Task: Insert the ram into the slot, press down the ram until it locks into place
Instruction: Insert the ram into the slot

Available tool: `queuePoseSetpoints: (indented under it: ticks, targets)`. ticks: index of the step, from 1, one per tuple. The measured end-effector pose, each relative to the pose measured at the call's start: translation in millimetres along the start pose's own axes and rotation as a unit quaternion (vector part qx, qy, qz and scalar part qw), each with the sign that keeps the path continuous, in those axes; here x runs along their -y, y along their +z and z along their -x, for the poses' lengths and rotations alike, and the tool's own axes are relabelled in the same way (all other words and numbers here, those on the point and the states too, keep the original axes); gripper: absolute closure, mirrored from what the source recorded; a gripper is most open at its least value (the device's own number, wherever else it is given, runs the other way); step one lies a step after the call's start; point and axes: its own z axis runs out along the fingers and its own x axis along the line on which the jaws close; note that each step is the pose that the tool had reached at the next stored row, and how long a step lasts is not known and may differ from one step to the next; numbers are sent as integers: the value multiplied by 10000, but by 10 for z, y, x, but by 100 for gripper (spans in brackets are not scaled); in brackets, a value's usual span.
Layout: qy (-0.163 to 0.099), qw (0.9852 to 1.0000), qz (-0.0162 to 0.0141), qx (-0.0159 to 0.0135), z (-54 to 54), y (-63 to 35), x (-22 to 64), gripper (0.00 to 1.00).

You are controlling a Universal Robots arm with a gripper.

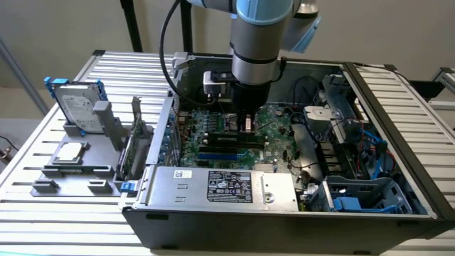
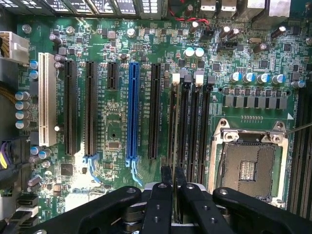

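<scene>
My gripper (image 1: 246, 127) reaches down into the open computer case, over the bank of black memory slots (image 1: 231, 143). In the wrist view the gripper (image 2: 172, 176) has its two black fingers (image 2: 165, 174) close together on a thin green-edged ram (image 2: 176, 126). I see the ram edge-on. It stands upright along one of the leftmost black slots and runs the slot's whole length. The neighbouring parallel slots (image 2: 197, 126) look bare, with pale end clips at their far ends. Whether the ram's clips are locked cannot be told.
A square metal processor socket (image 2: 248, 163) lies beside the slots, and a blue slot (image 2: 132, 112) and a white slot (image 2: 47, 97) on the other side. The power supply (image 1: 220, 186) fills the case front. Outside, a grey fixture holds a hard drive (image 1: 76, 109) and an upright card (image 1: 135, 144).
</scene>
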Motion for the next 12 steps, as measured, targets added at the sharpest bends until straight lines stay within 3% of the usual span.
queuePoseSetpoints:
  ticks: [12]
  targets:
    - [-1,10000,-14,-11,2,20,-14,87]
